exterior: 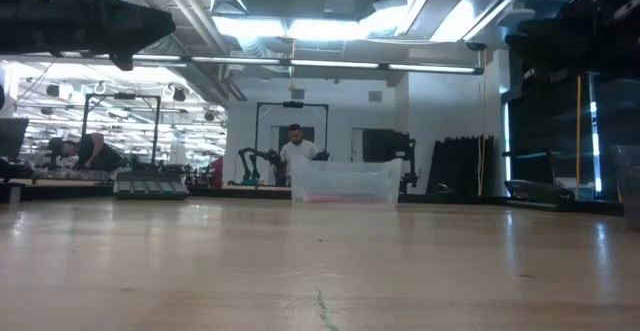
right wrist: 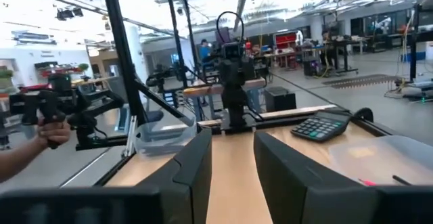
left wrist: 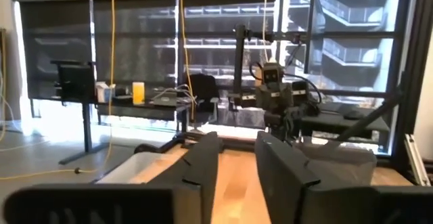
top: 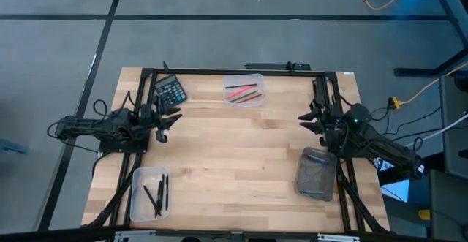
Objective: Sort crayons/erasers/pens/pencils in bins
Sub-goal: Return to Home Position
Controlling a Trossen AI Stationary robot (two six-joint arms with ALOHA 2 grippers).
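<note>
The left end effector (top: pixel 164 123) hangs just beside the calculator (top: pixel 170 90), fingers apart and empty. The right end effector (top: pixel 310 119), well apart from the calculator across the table (top: pixel 234 161), is likewise spread and empty. Both look parked clear of the work. Red, pink, green and black sticks (top: pixel 243 92) lie in the clear bin (top: pixel 261 101) near the calculator, and black sticks (top: pixel 157 197) in the second clear bin (top: pixel 136 198) well apart from it. The dark bin (top: pixel 301 183) sits farthest off, close to the table's side edge, with open wood between.

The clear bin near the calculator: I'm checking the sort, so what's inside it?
The clear bin holds a few thin sticks lying flat: red, pink, green and black. Whether any lies hidden under another cannot be told from above.
</note>
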